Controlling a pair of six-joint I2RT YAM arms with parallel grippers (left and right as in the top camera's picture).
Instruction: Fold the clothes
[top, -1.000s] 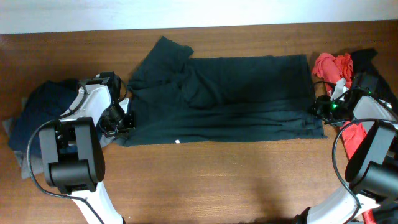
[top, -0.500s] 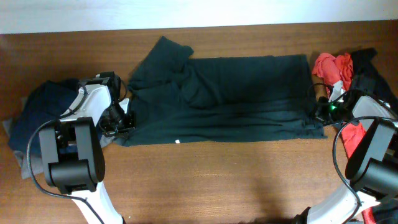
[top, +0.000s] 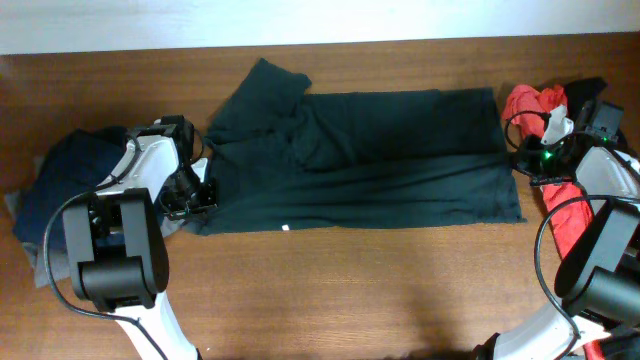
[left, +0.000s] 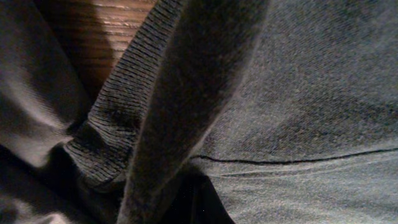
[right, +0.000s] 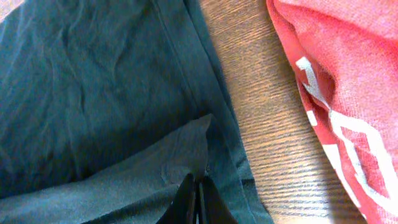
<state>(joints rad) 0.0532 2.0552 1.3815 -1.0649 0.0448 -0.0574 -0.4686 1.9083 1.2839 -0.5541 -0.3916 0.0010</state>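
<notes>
- While your left jaws sit pressed together at the left edge of the dark green shirt (top: 380, 160), grip unconfirmed, your right jaws have just snapped shut, pinching a fold of its right hem.
- That shirt lies across the desk (top: 350, 290), already folded in half lengthwise.
- Beyond, the red shirt (top: 530, 105) waits.

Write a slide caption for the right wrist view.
Right gripper pinches a raised fold of the dark green shirt, red printed shirt alongside on the wooden table.
</notes>
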